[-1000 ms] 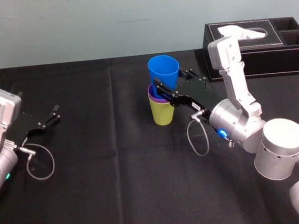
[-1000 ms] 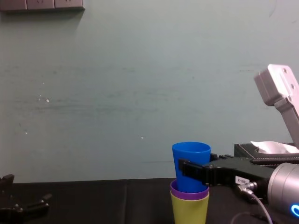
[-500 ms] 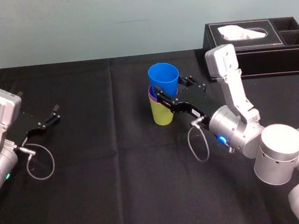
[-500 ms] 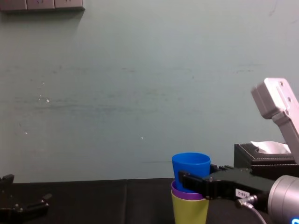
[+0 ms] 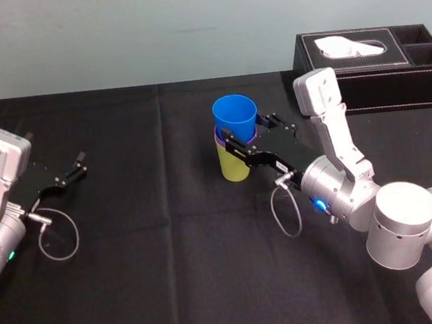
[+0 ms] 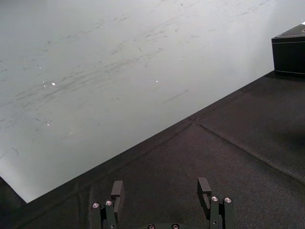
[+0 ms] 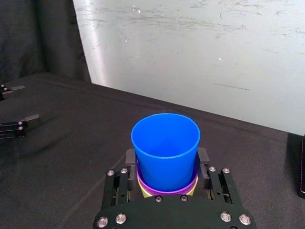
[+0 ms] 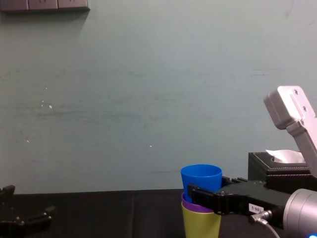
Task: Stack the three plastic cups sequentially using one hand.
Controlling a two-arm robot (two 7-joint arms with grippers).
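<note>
Even, diffuse room light falls from above. The black worktop (image 5: 171,250) soaks it up, so shadows barely show. The pale wall (image 7: 190,47) carries a soft streaky sheen, and the blue cup (image 7: 165,150) stands out brightly lit, darker inside.

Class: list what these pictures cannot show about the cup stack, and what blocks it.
Purple cup: body hidden in all views by the blue cup inside and yellow-green cup outside; rim alone shows.
Yellow-green cup's base: chest view, cut off by the bottom edge.
Blue cup's bottom: hidden inside the stack; the right gripper holds its sides.
Left gripper rests open, far left.
</note>
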